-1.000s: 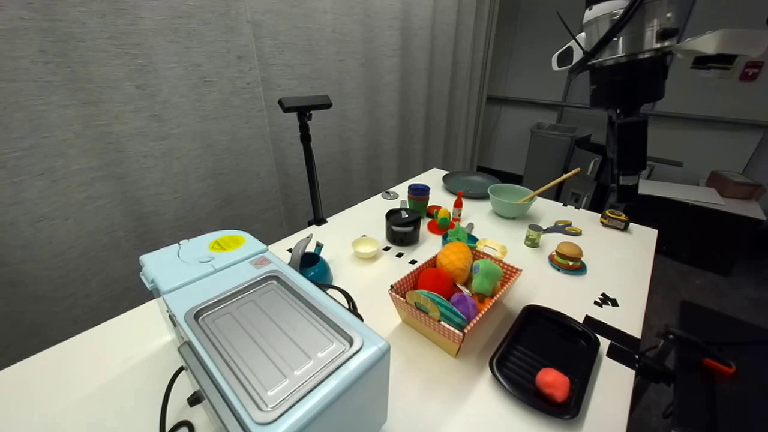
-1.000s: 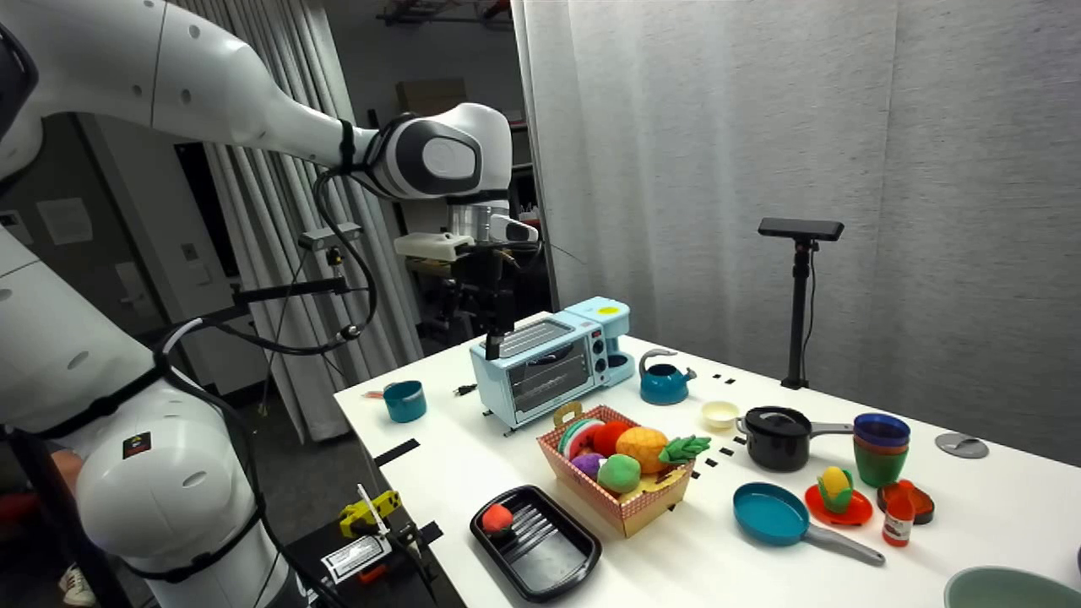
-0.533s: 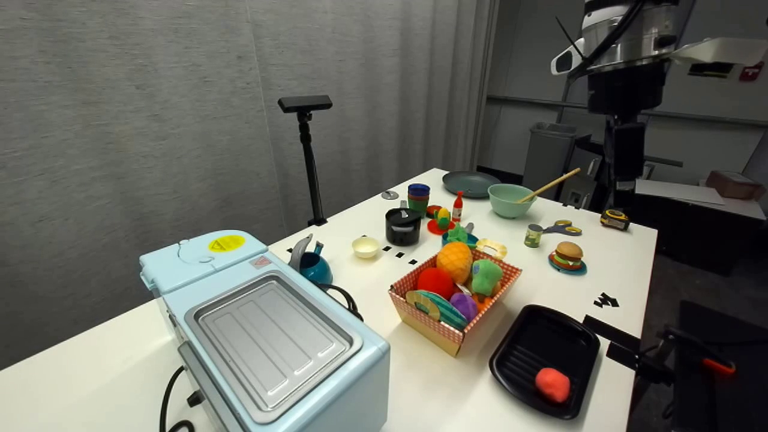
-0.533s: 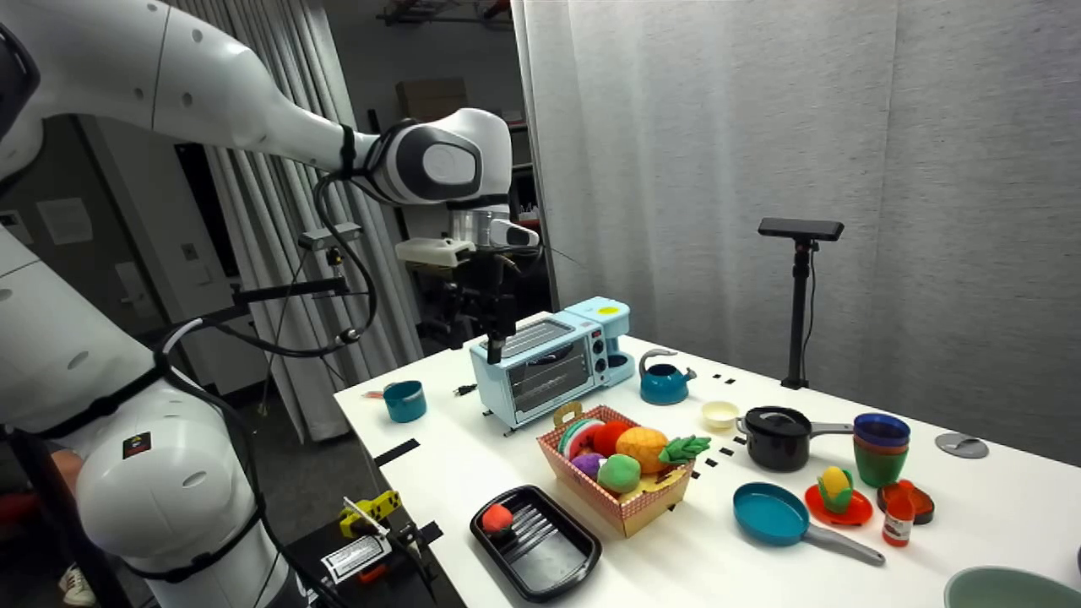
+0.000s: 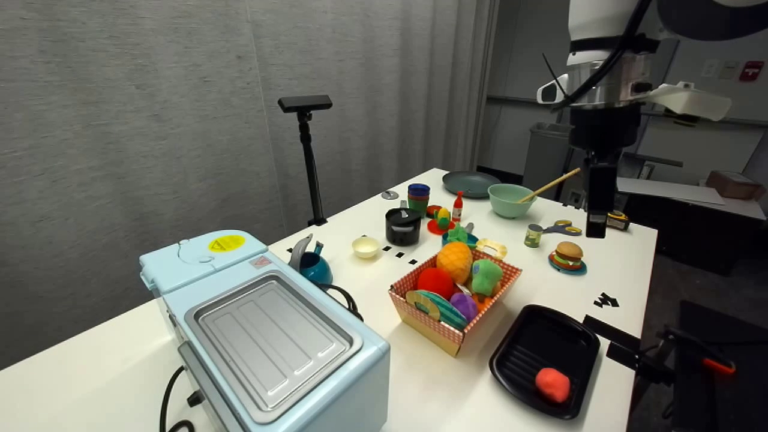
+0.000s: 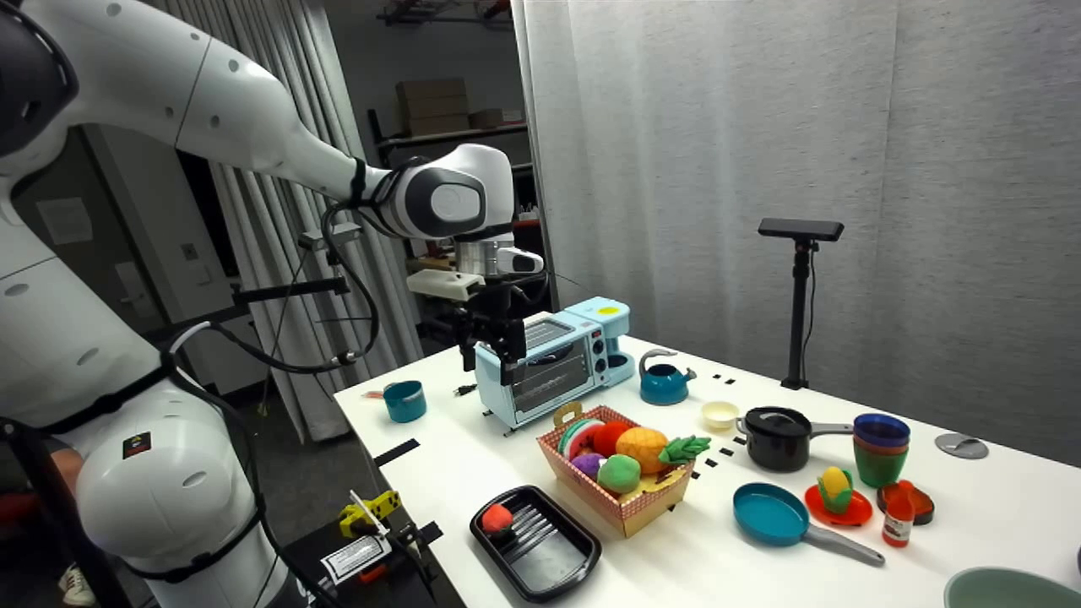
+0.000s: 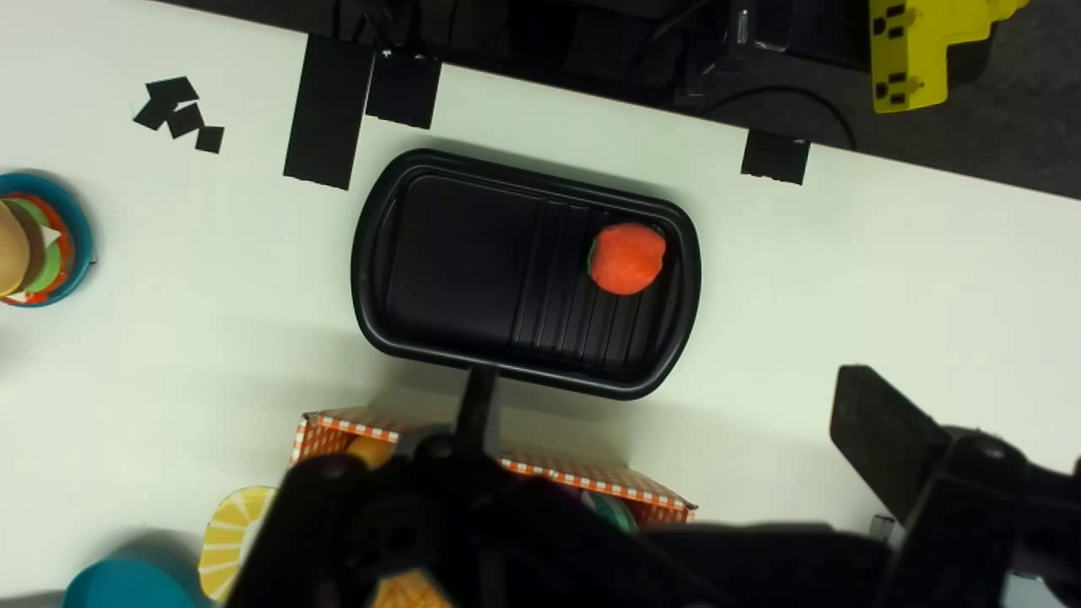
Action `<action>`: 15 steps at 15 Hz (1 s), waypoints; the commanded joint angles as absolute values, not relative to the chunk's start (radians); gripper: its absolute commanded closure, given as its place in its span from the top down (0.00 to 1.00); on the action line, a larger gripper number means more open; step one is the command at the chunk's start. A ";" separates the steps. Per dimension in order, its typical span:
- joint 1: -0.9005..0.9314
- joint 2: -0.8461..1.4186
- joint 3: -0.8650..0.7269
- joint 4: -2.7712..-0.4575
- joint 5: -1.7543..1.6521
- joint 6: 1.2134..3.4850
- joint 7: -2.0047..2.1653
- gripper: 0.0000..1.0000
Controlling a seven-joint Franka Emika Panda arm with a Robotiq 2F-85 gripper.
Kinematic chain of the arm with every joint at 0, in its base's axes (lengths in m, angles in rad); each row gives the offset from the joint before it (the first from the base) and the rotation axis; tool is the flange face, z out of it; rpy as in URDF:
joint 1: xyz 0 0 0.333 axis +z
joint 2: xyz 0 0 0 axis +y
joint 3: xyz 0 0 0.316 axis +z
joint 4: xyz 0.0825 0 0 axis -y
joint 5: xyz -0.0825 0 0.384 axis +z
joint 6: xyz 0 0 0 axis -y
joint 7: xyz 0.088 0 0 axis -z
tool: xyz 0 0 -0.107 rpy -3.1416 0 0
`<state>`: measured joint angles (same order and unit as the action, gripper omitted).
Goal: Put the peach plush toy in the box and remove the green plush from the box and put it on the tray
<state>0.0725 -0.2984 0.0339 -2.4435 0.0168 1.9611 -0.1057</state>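
Note:
The peach plush toy [image 5: 552, 384] lies in one end of the black tray [image 5: 540, 330]; both also show in an exterior view, the toy [image 6: 497, 518] and the tray [image 6: 545, 561]. In the wrist view, the toy [image 7: 627, 259] sits at the tray's [image 7: 460, 262] right end. The green plush [image 5: 486, 277] [image 6: 619, 474] sits among other toys in the box [image 5: 429, 329] [image 6: 654, 511]. In the wrist view my gripper hides the green plush and much of the box [image 7: 608, 488]. My gripper [image 7: 667, 371] [image 6: 490, 371] [image 5: 596, 229] is open and empty, high above the table.
The box also holds an orange pineapple toy [image 5: 454, 262], a red toy [image 5: 435, 282] and a purple toy [image 5: 464, 306]. A pale-blue oven [image 5: 366, 378] stands beside the box. A toy burger [image 5: 567, 255], pans, bowls and a black pot [image 5: 402, 227] stand farther along the table.
The arm has come down, and in an exterior view it has also shifted left. The gripper's two fingers are as far apart as before. The toys, box and tray have not moved.

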 commanded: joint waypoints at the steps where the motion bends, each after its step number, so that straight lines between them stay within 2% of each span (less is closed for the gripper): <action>1: 0.071 -0.294 0.037 -2.443 0.017 1.963 -0.105 1.00; 6: 0.075 -0.255 0.043 -2.437 0.015 1.992 -0.103 1.00; 15: 0.069 0.000 0.057 -2.422 0.001 2.197 -0.101 1.00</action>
